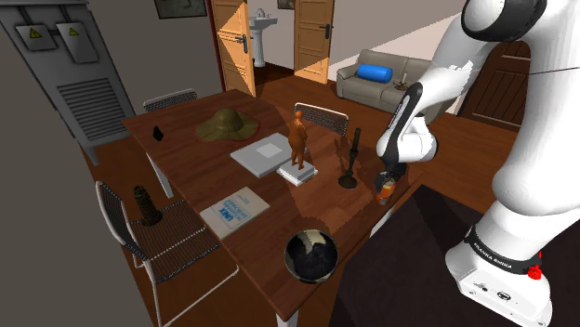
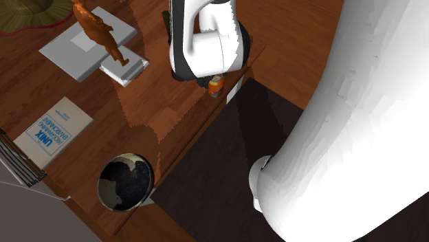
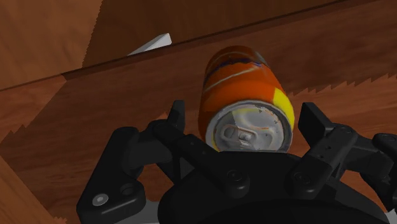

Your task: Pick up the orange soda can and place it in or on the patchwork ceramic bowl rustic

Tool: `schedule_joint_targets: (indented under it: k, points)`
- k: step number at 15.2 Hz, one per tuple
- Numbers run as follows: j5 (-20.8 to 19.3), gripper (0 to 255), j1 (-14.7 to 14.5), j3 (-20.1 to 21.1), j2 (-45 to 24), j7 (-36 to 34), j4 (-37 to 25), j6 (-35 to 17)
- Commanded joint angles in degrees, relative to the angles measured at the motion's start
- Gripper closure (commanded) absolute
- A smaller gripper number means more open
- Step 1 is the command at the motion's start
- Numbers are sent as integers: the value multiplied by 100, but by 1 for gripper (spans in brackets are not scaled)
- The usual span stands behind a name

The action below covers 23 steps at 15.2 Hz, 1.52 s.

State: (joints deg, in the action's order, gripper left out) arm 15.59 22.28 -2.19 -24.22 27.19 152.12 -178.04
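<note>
1. The hand (image 3: 245, 119) is released: its two black fingers (image 3: 177, 121) stand apart, one on each side of the soda can (image 3: 245, 89).
2. The can is orange with a yellow patch and a silver top. It stands upright on the brown desk (image 1: 195, 172), directly under the hand and close to the desk's edge.
3. A thin gap seems to show between each finger and the can, so the can is not grasped.
4. The bowl (image 1: 310, 255), dark with pale patches, sits on the same desk, well apart from the hand, near a corner.
5. A dark candlestick (image 1: 349, 158) stands near the hand; beyond it is a brown figurine (image 1: 297, 137).
</note>
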Motion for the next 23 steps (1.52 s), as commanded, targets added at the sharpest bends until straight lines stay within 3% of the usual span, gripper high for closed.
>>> schedule_joint_targets:
  k: [1,10,17,23]
  points:
    - [0,255,0,0,0,0,0,0]
    - [0,255,1,0,-1,0,-1,0]
    - [-218,255,-471,-514,757,-200,228,553]
    - [-695,255,-880,-1033,1405,-565,373,1059]
